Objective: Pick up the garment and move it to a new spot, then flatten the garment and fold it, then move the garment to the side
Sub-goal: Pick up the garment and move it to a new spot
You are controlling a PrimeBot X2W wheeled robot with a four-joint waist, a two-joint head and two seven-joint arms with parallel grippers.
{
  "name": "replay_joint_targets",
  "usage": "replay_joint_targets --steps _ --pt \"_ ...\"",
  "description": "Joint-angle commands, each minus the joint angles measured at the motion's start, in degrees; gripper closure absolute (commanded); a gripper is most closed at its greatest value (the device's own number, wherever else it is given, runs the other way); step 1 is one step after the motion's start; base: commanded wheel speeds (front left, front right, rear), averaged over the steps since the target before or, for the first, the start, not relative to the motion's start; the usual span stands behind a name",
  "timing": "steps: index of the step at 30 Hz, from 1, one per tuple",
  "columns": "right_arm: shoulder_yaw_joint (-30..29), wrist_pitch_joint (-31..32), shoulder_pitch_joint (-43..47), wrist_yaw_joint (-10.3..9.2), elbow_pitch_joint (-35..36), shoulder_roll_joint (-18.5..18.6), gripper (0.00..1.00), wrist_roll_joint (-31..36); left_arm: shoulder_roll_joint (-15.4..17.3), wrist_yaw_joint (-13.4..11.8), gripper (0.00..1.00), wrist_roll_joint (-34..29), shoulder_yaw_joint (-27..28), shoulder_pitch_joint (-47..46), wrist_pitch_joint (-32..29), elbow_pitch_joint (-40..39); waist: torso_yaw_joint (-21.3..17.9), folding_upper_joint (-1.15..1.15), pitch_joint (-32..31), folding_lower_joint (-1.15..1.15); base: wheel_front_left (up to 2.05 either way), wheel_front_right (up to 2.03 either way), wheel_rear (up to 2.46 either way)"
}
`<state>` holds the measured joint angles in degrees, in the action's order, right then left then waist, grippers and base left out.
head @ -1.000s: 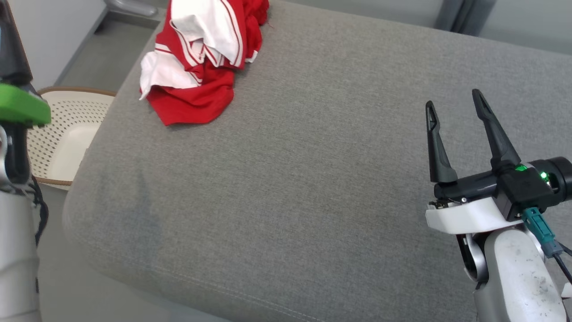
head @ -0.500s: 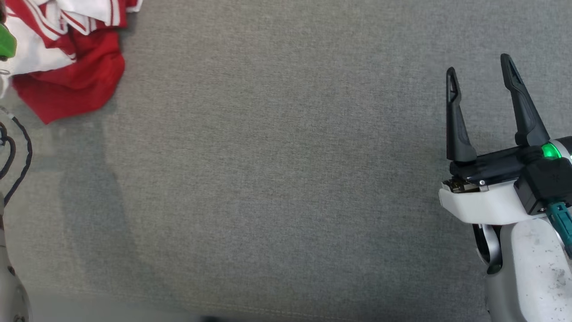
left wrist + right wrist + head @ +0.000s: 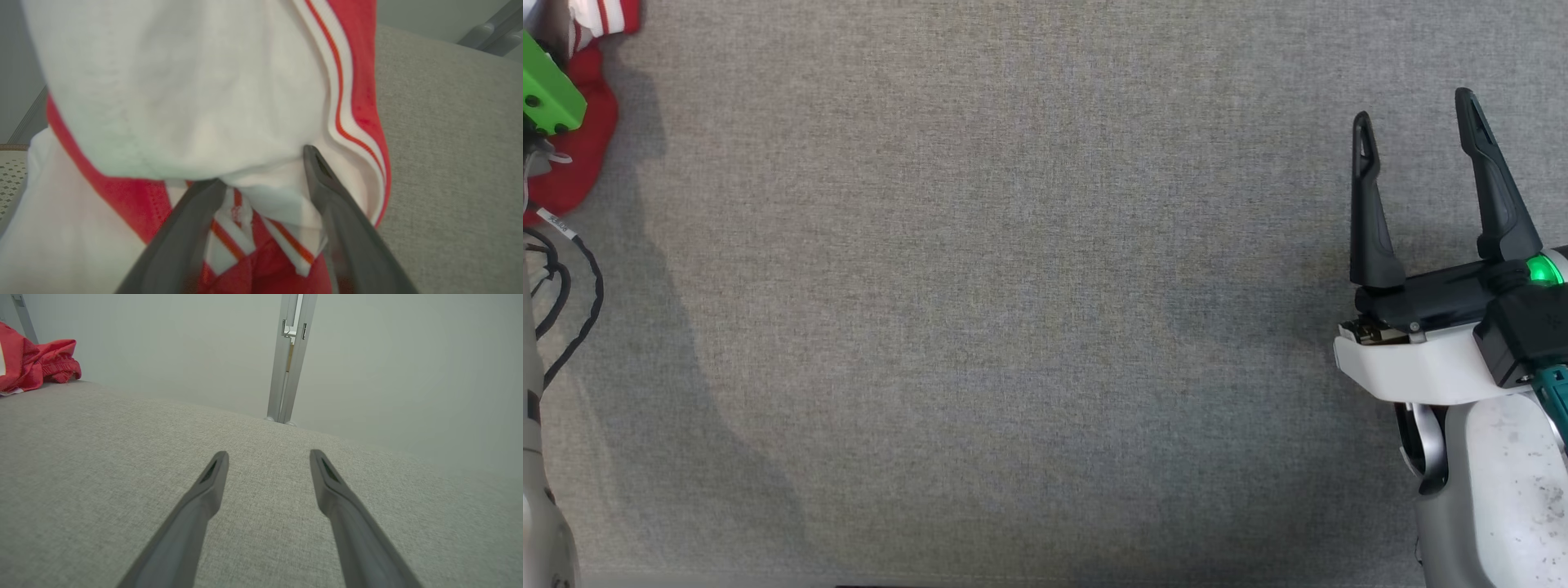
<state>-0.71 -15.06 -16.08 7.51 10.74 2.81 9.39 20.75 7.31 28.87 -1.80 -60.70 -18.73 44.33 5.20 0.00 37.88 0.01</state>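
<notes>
Fingers (image 3: 327, 196) of left gripper (image 3: 263, 169) straddle folds of the red-and-white garment (image 3: 184, 81).

The left gripper (image 3: 264, 165) is seen spread wide, its fingers (image 3: 339, 212) pushed into the red-and-white garment (image 3: 184, 90), which is heaped on the grey cushion (image 3: 449, 143).

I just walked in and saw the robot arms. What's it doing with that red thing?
The robot's left end effector sits at the crumpled red and white garment on the grey cushion, fingers spread against the cloth, not closed on it yet. The right end effector is open over bare cushion, away from the garment.
</notes>
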Motion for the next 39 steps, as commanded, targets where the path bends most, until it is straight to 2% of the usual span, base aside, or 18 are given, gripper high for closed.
replay_joint_targets --steps 1,8,13,21,24,31,39 --pt "-0.04 -0.18 -0.75 -0.04 -0.24 0.14 0.0 -0.01 0.35 0.14 1.0 0.45 -0.3 -0.65 0.55 0.21 0.01 0.0 -0.2 -0.01 0.0 0.0 0.0" --pt "0.23 -0.18 -0.76 -0.04 -1.36 0.15 0.0 -0.8 1.78 0.15 1.0 1.29 -3.29 -0.85 1.85 -1.11 0.39 0.0 -3.29 -0.01 0.0 0.0 0.0" --pt "0.87 -0.18 -0.16 -0.04 -2.65 0.15 0.0 -2.29 3.02 0.17 1.0 2.44 -6.59 -0.93 3.28 -4.18 0.26 0.0 -7.73 -0.01 0.0 0.0 0.0" --pt "0.24 -0.18 2.34 -0.04 -4.7 0.14 0.0 -5.39 5.35 0.18 1.0 5.07 -15.91 -1.81 2.09 -12.48 -1.4 0.0 -16.46 -0.01 0.0 0.0 0.0" --pt "-0.02 -0.18 3.36 -0.04 -5.67 0.15 0.0 -6.81 5.3 0.18 1.0 6.2 -19.19 -2.59 1.97 -15.29 -2.96 0.0 -20.1 -0.01 0.0 0.0 0.0" --pt "-1.44 -0.18 5.97 -0.04 -6.71 0.14 0.0 -8.97 2.89 0.17 1.0 9.7 -27.62 -5.37 1.46 -22.59 -7.37 0.0 -25.5 -0.01 0.0 0.0 0.0" --pt "-2.84 -0.18 7.82 -0.04 -7.25 0.13 0.0 -10.59 -3.44 0.17 1.0 15.92 -34.49 -5.5 4.2 -29.03 -12.46 0.0 -26.85 -0.01 0.0 0.0 0.0"
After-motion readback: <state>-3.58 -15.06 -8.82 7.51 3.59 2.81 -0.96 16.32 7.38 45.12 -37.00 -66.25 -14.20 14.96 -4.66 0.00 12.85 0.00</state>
